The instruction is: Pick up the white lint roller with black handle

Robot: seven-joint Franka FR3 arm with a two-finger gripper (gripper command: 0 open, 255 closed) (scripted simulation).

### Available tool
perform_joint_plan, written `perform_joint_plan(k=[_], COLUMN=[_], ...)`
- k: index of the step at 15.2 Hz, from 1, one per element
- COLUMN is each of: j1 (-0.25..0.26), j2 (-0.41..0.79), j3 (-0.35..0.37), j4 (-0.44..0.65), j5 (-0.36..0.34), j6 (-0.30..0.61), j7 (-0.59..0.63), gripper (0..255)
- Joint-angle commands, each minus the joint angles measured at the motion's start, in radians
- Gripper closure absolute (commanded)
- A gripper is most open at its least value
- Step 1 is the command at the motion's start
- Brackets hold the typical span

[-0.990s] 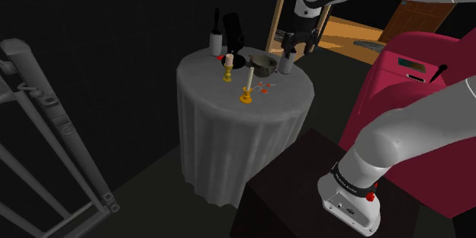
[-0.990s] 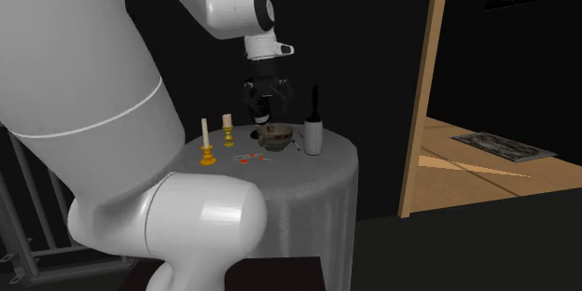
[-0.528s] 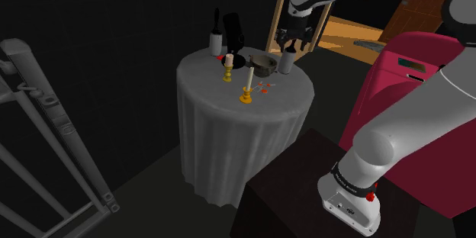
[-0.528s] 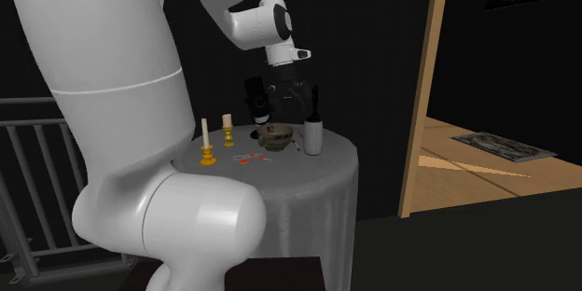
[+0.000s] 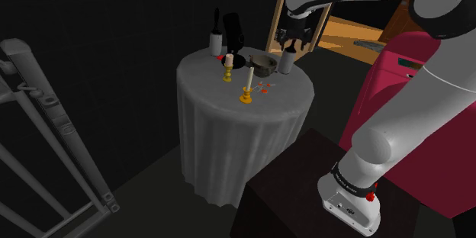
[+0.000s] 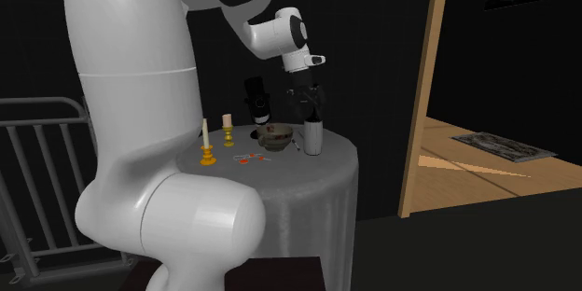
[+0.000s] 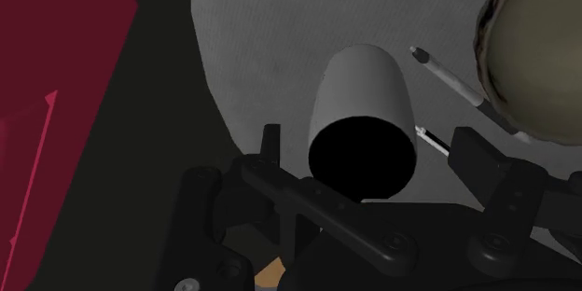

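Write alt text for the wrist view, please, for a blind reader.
The open gripper hangs over an upright white lint roller with a black handle, fingers either side, not touching it. A pen and a bowl sit beside it on a grey tablecloth.

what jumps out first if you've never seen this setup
A huge white arm arches over a small round cloth-draped table. Its black pincer hangs open right over an upright white lint roller with a black handle, near the table's edge beside a bowl. Two candles in yellow holders stand mid-table.
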Motion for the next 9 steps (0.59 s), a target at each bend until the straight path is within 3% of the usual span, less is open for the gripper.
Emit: perform_joint_plan(k=[1, 6, 7, 9], j1=[0.000, -0.001, -0.001, -0.001], j2=[0.010, 0.021, 0.020, 0.018], j3=[0.000, -0.001, -0.001, -0.001], j4=[-0.014, -0.049, -0.052, -0.053], j5=[-0.002, -0.006, -0.007, -0.007], j6=[0.024, 0.070, 0.070, 0.070], j7=[0.009, 0.019, 0.019, 0.020], gripper=[0, 0, 255, 255])
